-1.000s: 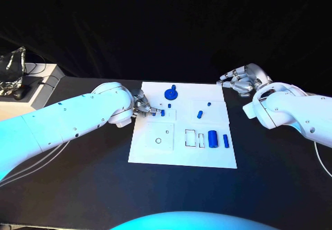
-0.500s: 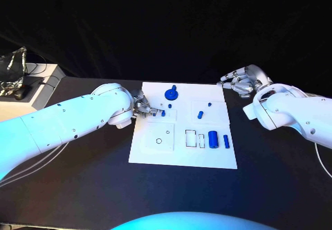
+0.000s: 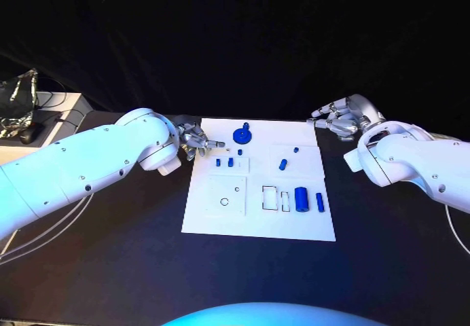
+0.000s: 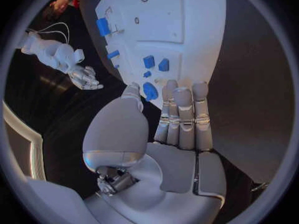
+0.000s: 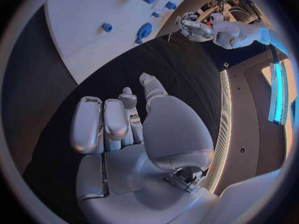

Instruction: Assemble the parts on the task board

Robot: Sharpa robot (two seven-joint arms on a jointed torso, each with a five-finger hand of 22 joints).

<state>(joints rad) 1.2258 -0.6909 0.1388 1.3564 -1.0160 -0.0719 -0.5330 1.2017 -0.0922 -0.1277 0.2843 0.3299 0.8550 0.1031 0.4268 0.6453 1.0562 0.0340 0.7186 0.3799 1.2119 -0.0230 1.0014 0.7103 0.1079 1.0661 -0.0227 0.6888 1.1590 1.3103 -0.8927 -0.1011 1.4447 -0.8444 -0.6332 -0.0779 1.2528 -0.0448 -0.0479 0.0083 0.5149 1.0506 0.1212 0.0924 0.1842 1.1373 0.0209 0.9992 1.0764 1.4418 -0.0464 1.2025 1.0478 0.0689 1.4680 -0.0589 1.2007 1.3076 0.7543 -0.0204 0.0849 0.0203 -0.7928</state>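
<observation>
Now my left robot hand (image 3: pixel 199 144) hovers empty over the task board's (image 3: pixel 257 224) far left edge, while my right robot hand (image 3: pixel 339 117) waits empty, loosely curled, clear over the tabletop (image 3: pixel 117 265).

You see a black bench (image 3: pixel 117 272) spreading across the lower part of the head view, matte and dark under cool bluish light. Behind it hangs a black curtain (image 3: pixel 245 54), closing off the whole far side in loose folds. At the far left corner, just beside the bench's edge, stands a pale side table (image 3: pixel 54 125) with dark cables trailing over it and a crumpled clear plastic bag (image 3: pixel 17 95) resting on top. In the right wrist view, you can make out a bright light strip (image 5: pixel 277 84) running along a wall.
</observation>
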